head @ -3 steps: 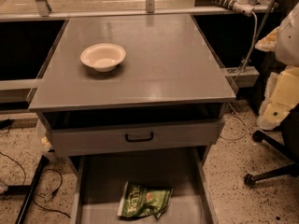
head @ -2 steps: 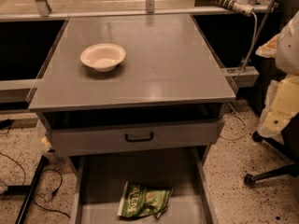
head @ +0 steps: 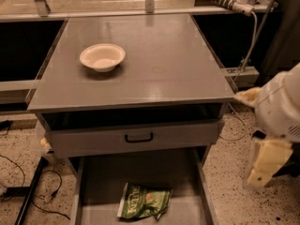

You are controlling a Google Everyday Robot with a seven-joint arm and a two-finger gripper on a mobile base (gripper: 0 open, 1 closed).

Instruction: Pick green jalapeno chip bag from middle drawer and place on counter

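The green jalapeno chip bag (head: 143, 201) lies flat on the floor of the open middle drawer (head: 89, 191) at the bottom of the view, near the drawer's middle. The grey counter (head: 154, 64) is above it. My gripper (head: 263, 167) hangs at the right, beside the cabinet and outside the drawer, below my white arm (head: 281, 109). It is still above the counter top's height and well to the right of the bag. It holds nothing that I can see.
A white bowl (head: 102, 56) sits on the counter's left half. A closed grey drawer front with a black handle (head: 138, 138) is above the open drawer. Cables (head: 42, 191) lie on the speckled floor at the left. A cable and fixtures stand at the back right.
My arm and gripper have come down along the right side of the cabinet, but are still above the counter top's height. The bag and bowl have not moved.
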